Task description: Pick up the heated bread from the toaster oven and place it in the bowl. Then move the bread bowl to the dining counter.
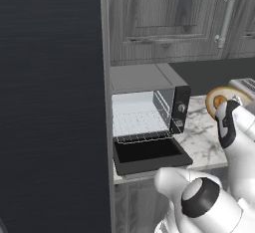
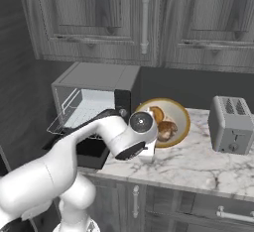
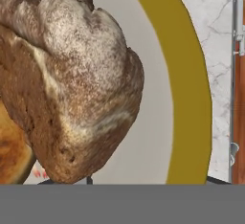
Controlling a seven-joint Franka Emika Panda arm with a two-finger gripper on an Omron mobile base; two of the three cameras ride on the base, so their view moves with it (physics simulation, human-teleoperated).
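The dark-brown heated bread (image 3: 76, 84) lies in the tan bowl (image 3: 191, 89), against a paler golden piece (image 3: 12, 156). My gripper (image 3: 141, 181) holds the bowl by its rim, with its dark tips just showing far apart at the bottom of the hand view. In the right base view, the bowl (image 2: 182, 127) is held up above the marble top right of the toaster oven (image 2: 99, 77), holding the bread (image 2: 167, 130), with my hand in front of it. The oven (image 1: 144, 80) has its door (image 1: 149, 156) dropped open and its wire rack (image 1: 139, 123) bare. The dining counter is out of view.
A silver slot toaster (image 2: 232, 124) stands right of the bowl. Grey wood wall cabinets (image 2: 144, 23) hang above the counter. A tall dark panel (image 1: 50, 102) closes off the left side next to the oven. Marble counter (image 2: 198, 164) lies in front of the bowl.
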